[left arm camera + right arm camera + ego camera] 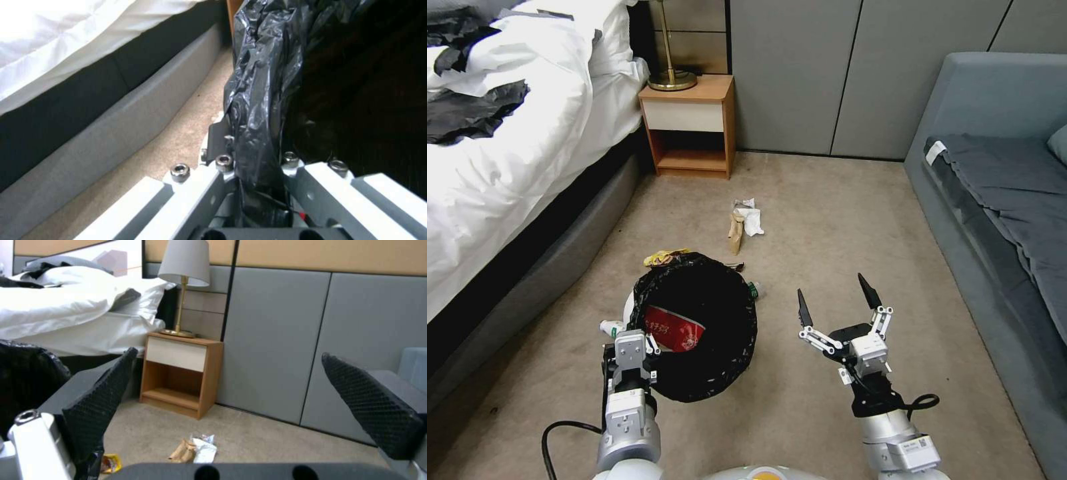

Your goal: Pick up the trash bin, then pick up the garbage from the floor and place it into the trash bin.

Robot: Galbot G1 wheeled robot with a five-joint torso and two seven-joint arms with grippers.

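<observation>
My left claw [650,347] pinches the rim of the round white bin with crinkly black liner [700,327], lower centre, seemingly gripping mostly bag, so it could slip. My right claw [835,303] hangs spread wide and empty. The brown paper bag and white tissue [744,223] lie mid-frame on the beige carpet [827,220].

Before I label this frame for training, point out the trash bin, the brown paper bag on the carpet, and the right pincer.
trash bin [728,390]: head view, on the black liner at its near rim.
brown paper bag [734,235]: head view, on its middle.
right pincer [834,300]: head view, midway between its open fingertips.
</observation>
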